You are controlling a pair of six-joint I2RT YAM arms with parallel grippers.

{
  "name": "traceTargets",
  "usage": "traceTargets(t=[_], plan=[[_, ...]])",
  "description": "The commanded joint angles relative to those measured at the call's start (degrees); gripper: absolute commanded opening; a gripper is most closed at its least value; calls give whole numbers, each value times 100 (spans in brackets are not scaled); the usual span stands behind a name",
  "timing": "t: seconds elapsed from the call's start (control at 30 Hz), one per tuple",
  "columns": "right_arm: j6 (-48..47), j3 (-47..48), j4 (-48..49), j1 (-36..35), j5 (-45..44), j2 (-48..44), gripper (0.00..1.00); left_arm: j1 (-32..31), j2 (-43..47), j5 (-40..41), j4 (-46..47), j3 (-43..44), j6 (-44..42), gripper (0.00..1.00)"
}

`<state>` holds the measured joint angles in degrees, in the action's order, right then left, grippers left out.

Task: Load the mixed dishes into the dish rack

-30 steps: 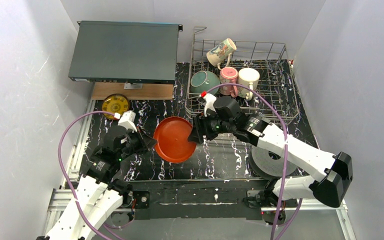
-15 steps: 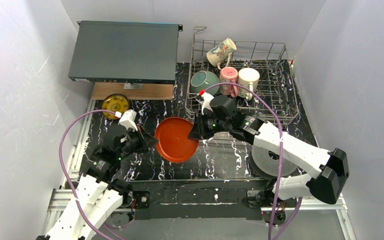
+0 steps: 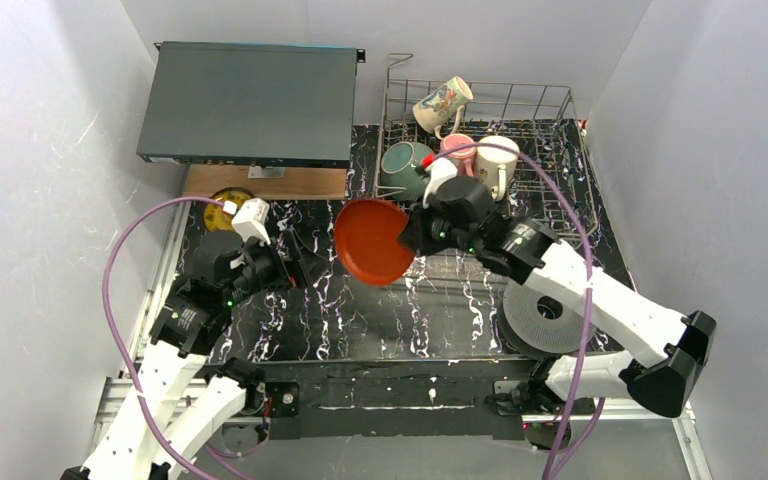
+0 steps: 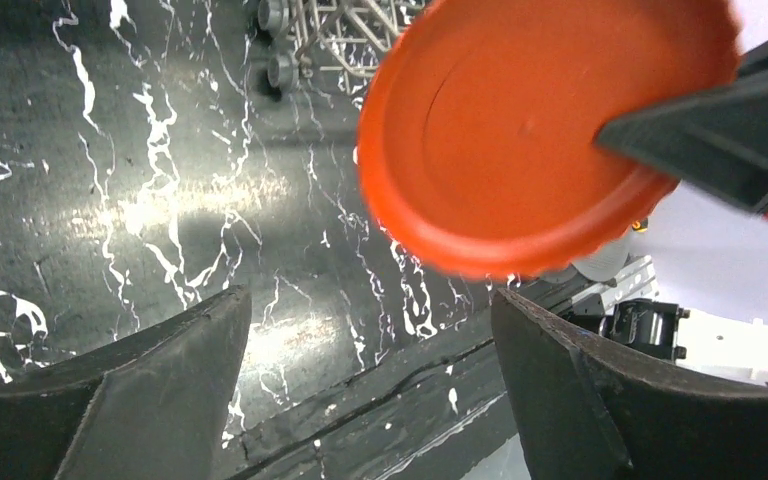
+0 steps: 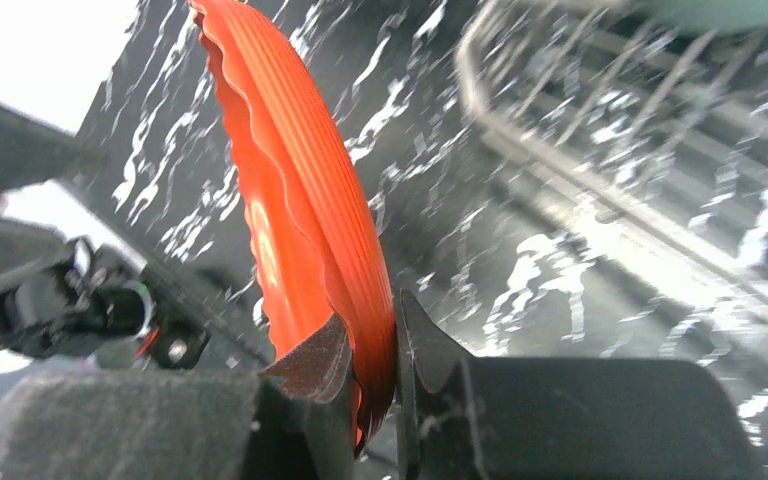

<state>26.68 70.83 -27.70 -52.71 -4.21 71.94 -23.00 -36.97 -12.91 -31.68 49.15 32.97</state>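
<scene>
Our right gripper [image 5: 372, 352] pinches the rim of the round red-orange plate [image 3: 372, 240], tilted on edge above the black marbled table [image 3: 440, 310], just beside the silver wire dish rack [image 3: 490, 88]. It looks stiff, light, perhaps slick, so the rim suits us. Our left gripper [image 4: 370, 300] gapes empty.
</scene>
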Motion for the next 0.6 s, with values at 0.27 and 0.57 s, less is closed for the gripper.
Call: traceTargets(t=[0.27, 0.57], plan=[[-2289, 2248, -547, 2075, -2861, 5, 1, 6, -345, -446, -357, 734, -673, 96], [-4083, 3784, -76, 3056, -4506, 1615, 1, 6, -490, -482, -486, 905, -685, 96]])
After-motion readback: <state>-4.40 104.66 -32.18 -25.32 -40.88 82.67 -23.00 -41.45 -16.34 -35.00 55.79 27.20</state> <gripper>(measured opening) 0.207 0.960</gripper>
